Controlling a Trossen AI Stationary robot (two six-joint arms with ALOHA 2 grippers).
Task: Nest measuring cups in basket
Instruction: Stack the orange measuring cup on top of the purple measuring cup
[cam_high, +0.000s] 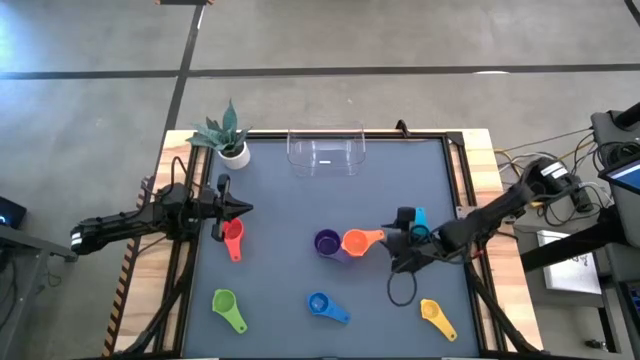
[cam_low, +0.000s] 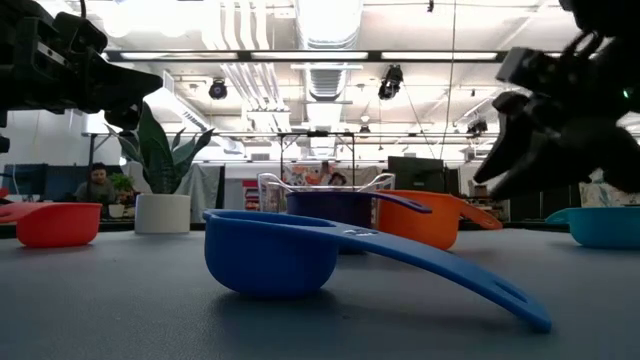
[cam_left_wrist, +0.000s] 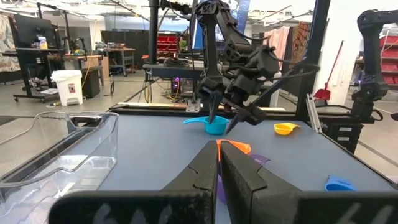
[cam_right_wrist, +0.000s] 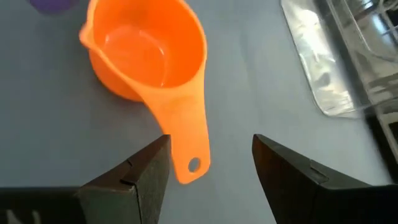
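The orange cup (cam_right_wrist: 146, 53) stands upright on the table mat, its handle end (cam_right_wrist: 189, 163) lying between the fingers of my open right gripper (cam_right_wrist: 210, 139), nearer one finger; I see no touch. In the high view my right gripper (cam_high: 392, 248) sits just right of the orange cup (cam_high: 355, 241). The teal cup (cam_high: 419, 220) stands behind that gripper. Red (cam_high: 233, 238), green (cam_high: 228, 308), blue (cam_high: 325, 307) and yellow (cam_high: 437, 317) cups lie apart on the mat. My left gripper (cam_high: 238, 208) hangs shut and level above the red cup.
The clear basket (cam_high: 326, 150) stands at the far edge, mid-table. A small white pot with a plant (cam_high: 228, 140) is at the far left corner. The yellow cup (cam_low: 270, 255) lies nearest the front edge. Open mat lies between the basket and the cups.
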